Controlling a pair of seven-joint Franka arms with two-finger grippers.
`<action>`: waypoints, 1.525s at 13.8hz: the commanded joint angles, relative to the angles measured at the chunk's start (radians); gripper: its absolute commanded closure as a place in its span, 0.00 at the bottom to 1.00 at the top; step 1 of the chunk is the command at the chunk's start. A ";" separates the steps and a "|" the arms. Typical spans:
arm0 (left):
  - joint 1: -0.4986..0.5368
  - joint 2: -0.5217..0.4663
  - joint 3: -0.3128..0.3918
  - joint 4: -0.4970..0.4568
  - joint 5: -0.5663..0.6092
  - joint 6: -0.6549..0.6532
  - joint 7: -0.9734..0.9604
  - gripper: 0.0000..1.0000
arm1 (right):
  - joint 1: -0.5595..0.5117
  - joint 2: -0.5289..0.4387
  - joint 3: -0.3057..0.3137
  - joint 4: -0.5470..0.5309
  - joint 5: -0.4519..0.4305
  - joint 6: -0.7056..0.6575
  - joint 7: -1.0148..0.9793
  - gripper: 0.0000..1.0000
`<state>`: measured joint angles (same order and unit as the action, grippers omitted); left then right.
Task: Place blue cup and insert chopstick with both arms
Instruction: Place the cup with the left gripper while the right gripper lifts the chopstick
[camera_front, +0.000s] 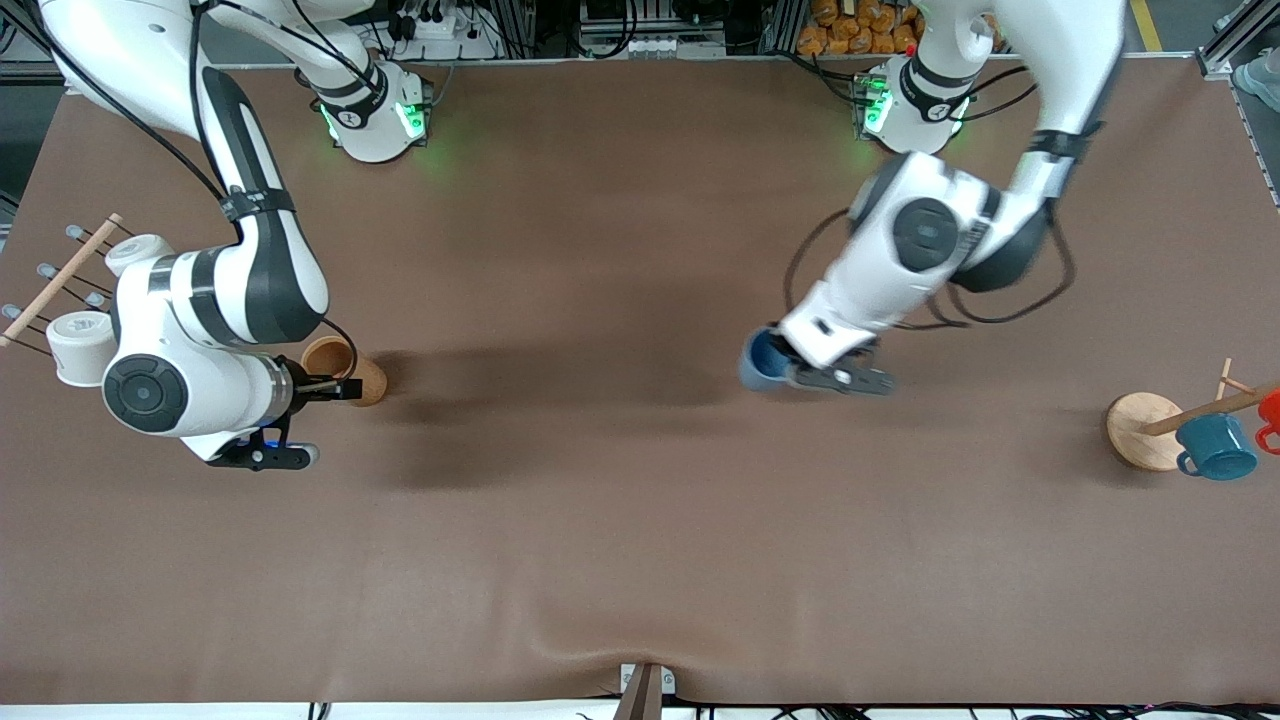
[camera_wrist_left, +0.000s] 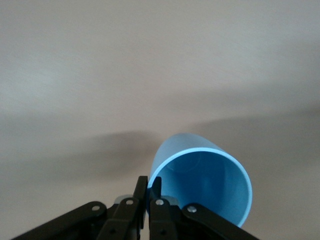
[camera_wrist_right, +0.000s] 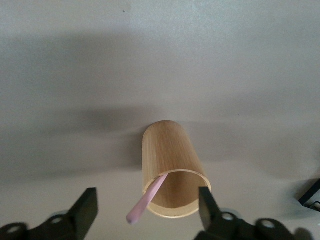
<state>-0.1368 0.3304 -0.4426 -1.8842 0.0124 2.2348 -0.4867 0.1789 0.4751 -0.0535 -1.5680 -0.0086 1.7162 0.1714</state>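
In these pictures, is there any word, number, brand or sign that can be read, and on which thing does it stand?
None can be read.
Blue cup, held by the left gripper: plain, no print.
Wooden cup with the pink chopstick, under the open right gripper: no lettering.
Teal mug on the rack: no readable mark.
Round marks on the arm bases: too small to read.

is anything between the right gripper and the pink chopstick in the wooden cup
Nothing visible. The right gripper is open just above the wooden cup, with the chopstick leaning out over the rim between its fingers. The left gripper is shut on the blue cup near the table's middle, clear of the path.
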 joint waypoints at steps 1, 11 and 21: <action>-0.114 0.084 0.008 0.094 0.066 -0.012 -0.172 1.00 | -0.004 -0.003 0.003 0.003 -0.010 -0.021 0.022 0.72; -0.334 0.272 0.015 0.206 0.282 0.057 -0.639 1.00 | -0.004 -0.068 0.001 0.016 -0.004 -0.116 0.031 1.00; -0.245 0.168 0.016 0.273 0.293 -0.062 -0.647 0.00 | 0.002 -0.197 0.011 0.111 0.012 -0.179 -0.076 1.00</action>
<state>-0.4029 0.5498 -0.4246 -1.6427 0.2803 2.2525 -1.1355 0.1781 0.2894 -0.0528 -1.4685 -0.0064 1.5443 0.1209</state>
